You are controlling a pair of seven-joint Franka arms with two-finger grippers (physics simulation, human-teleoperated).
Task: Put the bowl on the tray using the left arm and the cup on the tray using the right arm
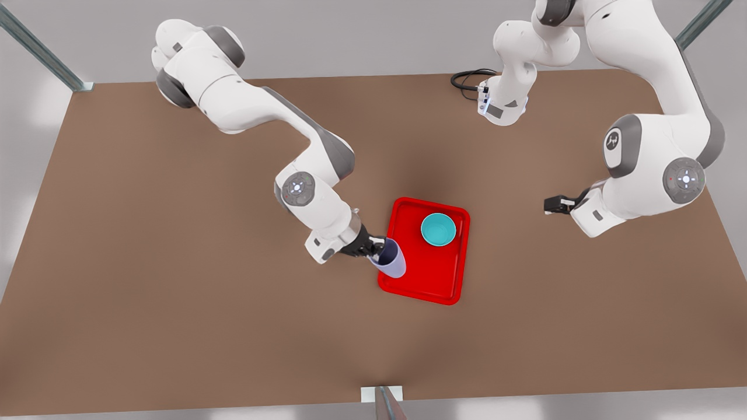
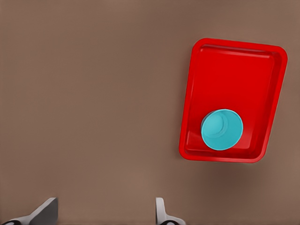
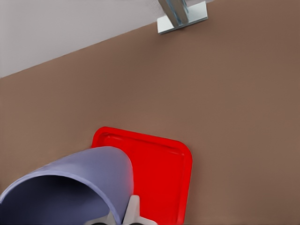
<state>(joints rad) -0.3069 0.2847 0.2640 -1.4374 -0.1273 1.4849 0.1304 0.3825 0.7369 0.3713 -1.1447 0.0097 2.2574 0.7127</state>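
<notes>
The turquoise bowl (image 1: 438, 229) (image 2: 222, 130) stands upright inside the red tray (image 1: 432, 280) (image 2: 234, 70) (image 3: 159, 173), near its far end. My right gripper (image 1: 373, 248) (image 3: 124, 218), on the arm at the front view's left, is shut on the lavender cup (image 1: 392, 259) (image 3: 70, 192). The cup is tilted over the tray's rim on the front view's left; whether it touches the tray I cannot tell. My left gripper (image 1: 557, 204) (image 2: 103, 215) waits open and holds nothing, off to the front view's right of the tray.
The brown table (image 1: 175, 291) spreads wide on all sides of the tray. A black cable (image 1: 467, 79) loops at the far edge. Metal frame posts stand at the far left corner (image 1: 41, 49) and the near edge (image 1: 382, 402) (image 3: 180, 14).
</notes>
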